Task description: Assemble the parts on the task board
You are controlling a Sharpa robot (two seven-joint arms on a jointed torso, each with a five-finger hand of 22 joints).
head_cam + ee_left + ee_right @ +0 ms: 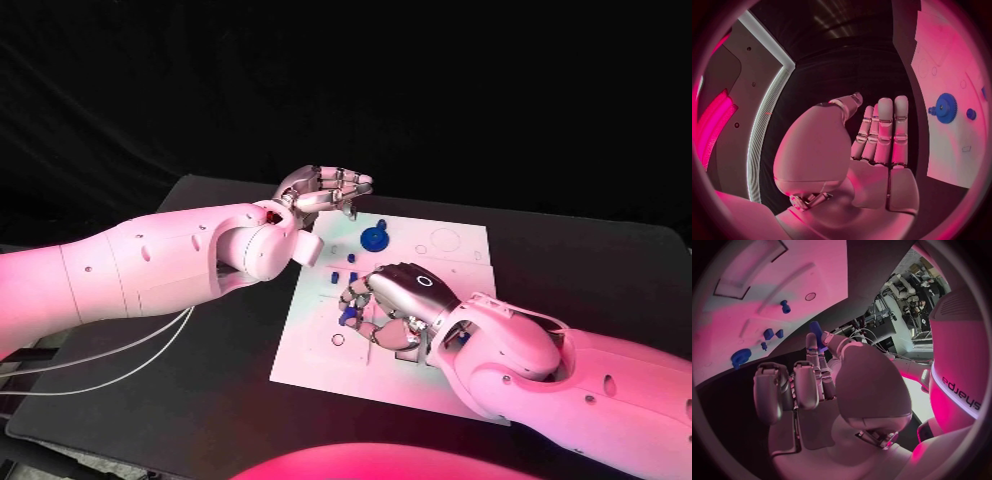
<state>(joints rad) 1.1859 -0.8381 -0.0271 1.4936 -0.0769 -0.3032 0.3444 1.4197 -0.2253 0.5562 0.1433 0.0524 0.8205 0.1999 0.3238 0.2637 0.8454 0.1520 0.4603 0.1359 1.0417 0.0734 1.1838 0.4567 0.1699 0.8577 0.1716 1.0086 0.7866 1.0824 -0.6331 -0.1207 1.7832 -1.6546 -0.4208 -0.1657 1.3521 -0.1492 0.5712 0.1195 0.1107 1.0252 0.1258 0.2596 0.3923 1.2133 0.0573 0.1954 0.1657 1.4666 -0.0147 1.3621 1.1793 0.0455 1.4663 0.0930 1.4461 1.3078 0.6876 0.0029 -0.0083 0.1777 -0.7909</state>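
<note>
Head view: the white board [433, 262] lies flat in the middle of the black worktop [577, 260]. The left hand [323, 188] hovers at the board's far left corner, fingers held straight and close together with the thumb alongside; the left wrist view shows the palm empty and touching nothing. The right hand [387, 305] is over the board's near-middle area, fingers curled downward. In the right wrist view a small blue part [816, 331] is pinched between the thumb and a fingertip, while the remaining fingers [786, 390] are bent inward.

A blue gear [375, 239] sits on the board's far portion, just beside the left hand's fingertips; the left wrist view shows it with toothed rim [946, 108], with a small blue peg [971, 114] near it. Further small blue pieces [351, 277] lie or stand on the board between the gear and the right hand; whether they are seated in holes cannot be told.
</note>
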